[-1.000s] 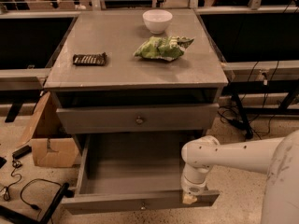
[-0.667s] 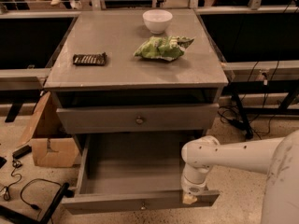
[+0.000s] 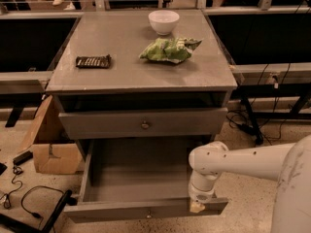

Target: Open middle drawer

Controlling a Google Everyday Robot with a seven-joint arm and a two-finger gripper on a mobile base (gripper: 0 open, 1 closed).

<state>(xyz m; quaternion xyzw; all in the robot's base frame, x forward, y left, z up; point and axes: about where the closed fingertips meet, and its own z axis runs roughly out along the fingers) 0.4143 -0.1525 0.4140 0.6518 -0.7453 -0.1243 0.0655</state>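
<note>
The grey cabinet [image 3: 141,76] has its top drawer [image 3: 97,124] closed, with a small brass knob [image 3: 145,125]. The middle drawer [image 3: 136,178] below it stands pulled far out and is empty inside. Its flat front [image 3: 97,212] lies near the bottom edge of the view, with a small knob [image 3: 148,213] at its centre. My gripper [image 3: 197,207] hangs from the white arm [image 3: 243,161] and sits at the top edge of that front, right of the knob. The lowest drawer is hidden under the open one.
On the cabinet top lie a white bowl [image 3: 164,21], a green chip bag [image 3: 167,50] and a dark snack bar [image 3: 93,61]. A cardboard box [image 3: 51,147] and cables [image 3: 24,198] are on the floor at the left. Black table legs and cables [image 3: 252,120] stand at the right.
</note>
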